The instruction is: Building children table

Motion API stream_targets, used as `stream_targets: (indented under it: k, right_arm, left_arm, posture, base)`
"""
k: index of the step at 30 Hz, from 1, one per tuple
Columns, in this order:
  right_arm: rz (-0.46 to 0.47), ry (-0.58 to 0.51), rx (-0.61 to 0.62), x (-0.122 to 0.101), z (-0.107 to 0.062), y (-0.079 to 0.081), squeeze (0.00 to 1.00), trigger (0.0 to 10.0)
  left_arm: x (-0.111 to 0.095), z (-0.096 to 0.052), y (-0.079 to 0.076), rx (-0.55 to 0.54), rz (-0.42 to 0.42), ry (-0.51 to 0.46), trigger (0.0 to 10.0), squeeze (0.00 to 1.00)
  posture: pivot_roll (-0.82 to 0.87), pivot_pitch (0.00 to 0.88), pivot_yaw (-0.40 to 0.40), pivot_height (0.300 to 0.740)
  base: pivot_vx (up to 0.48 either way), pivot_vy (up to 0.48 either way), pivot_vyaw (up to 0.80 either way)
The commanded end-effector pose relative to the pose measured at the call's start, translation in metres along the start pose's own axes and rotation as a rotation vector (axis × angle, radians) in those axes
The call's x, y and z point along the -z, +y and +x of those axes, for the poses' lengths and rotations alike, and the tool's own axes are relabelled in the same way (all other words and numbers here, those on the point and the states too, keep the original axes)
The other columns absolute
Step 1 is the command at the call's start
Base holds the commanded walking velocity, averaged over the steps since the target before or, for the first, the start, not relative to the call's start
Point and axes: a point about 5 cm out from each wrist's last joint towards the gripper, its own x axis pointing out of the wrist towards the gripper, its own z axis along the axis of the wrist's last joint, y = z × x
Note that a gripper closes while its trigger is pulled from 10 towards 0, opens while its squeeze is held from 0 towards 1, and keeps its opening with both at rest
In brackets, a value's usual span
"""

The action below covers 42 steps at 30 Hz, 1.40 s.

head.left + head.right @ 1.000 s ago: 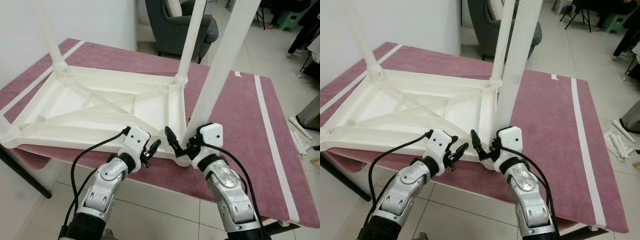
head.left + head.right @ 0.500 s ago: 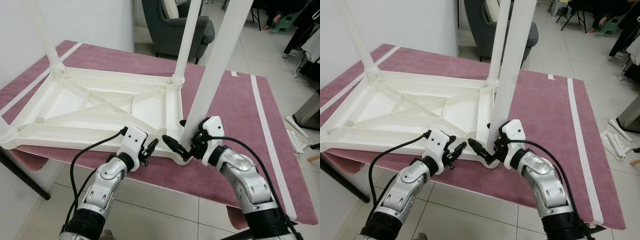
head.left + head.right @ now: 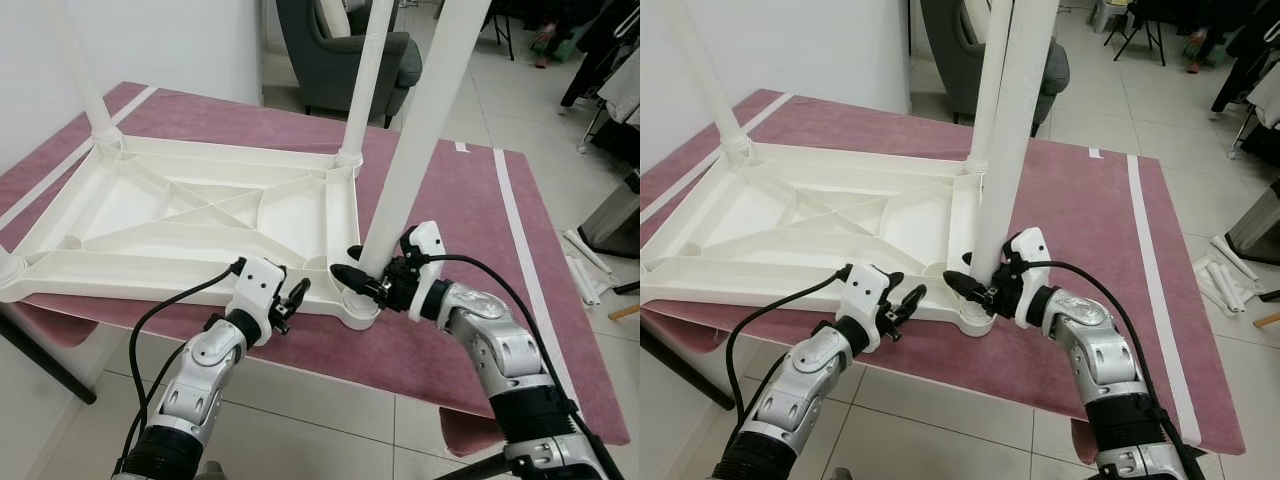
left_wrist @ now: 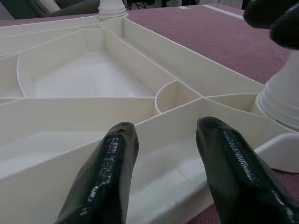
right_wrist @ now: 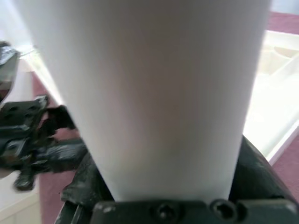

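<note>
While the left gripper (image 3: 290,300) hovers with its fingers (image 4: 112,168) parted and holding nothing at the near rim of the upturned white tabletop (image 3: 190,215), which lies on the maroon cloth (image 3: 470,200), the right gripper (image 3: 362,281) has its fingers clasped around the base of the near-corner leg (image 3: 425,120), just above its socket (image 3: 360,305). That leg stands upright like the two at the far corners. Twisting or pressing it at an angle could jam it crooked, pop it out, or drag the unheld tabletop off the cloth's near edge.
</note>
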Motion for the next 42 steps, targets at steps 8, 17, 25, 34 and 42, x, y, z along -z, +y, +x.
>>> stream_targets:
  k: [8, 17, 25, 34, 42]
  right_arm:
    - [0.072, 0.042, 0.51, 0.019, 0.01, 0.015, 0.0, 0.0]
    - [0.104, 0.135, 0.856, 0.035, 0.01, 0.026, 0.0, 0.0]
    - [0.183, 0.001, 0.901, 0.012, 0.032, 0.033, 0.0, 9.3]
    - [0.077, -0.178, 0.564, -0.019, 0.04, 0.061, 0.0, 10.0]
    - [0.062, -0.18, 0.47, -0.021, 0.039, 0.063, 0.0, 10.0]
  left_arm:
    - [0.022, -0.004, -0.01, 0.067, -0.02, 0.112, 10.0, 0.0]
    - [0.024, -0.004, -0.009, 0.089, -0.002, 0.138, 10.0, 0.0]
    - [0.009, 0.001, 0.0, 0.129, 0.056, 0.11, 10.0, 0.0]
    - [-0.042, 0.005, 0.01, 0.38, 0.223, 0.008, 10.0, 0.0]
    - [-0.048, 0.015, 0.005, 0.599, 0.332, 0.067, 10.0, 0.0]
  posture:
    - [0.11, 0.0, -0.029, 0.74]
    - [0.11, 0.0, -0.021, 0.74]
    - [0.12, 0.0, -0.011, 0.74]
    - [0.12, 0.0, -0.014, 0.74]
    - [0.11, 0.0, -0.01, 0.74]
  base:
    - [0.0, 0.0, 0.0]
    - [0.0, 0.0, 0.0]
    - [0.0, 0.0, 0.0]
    - [0.0, 0.0, 0.0]
    - [0.0, 0.0, 0.0]
